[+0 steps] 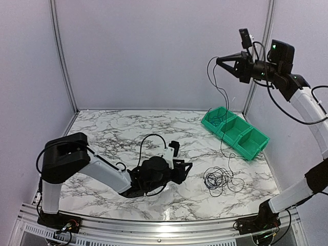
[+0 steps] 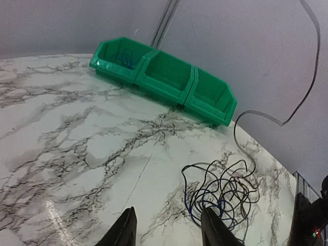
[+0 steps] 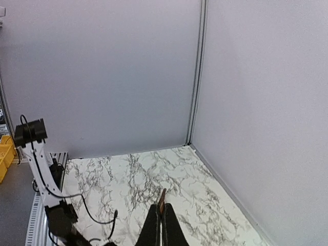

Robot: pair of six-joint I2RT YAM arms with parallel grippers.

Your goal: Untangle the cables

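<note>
Cables (image 1: 220,179) lie in a loose tangle of thin black and blue loops on the marble table (image 1: 113,133), right of centre in the top view and just below the green bin (image 1: 245,149); one strand (image 2: 281,123) rises from the heap toward the upper right of the frame, where the right gripper (image 1: 219,60) hangs high with its fingers pressed together, apparently pinching that strand's end. The left gripper (image 2: 168,230) sits low over the table at the bottom of its wrist view, fingers parted with nothing between them, the tangle just to its right. Such wire looks very light, limp and springy; loops will probably drag along together and snag, so a single loop at the heap's edge seems the best hold. The bin has three compartments; the left one holds a small blue coil (image 2: 125,55); the other two look empty.
</note>
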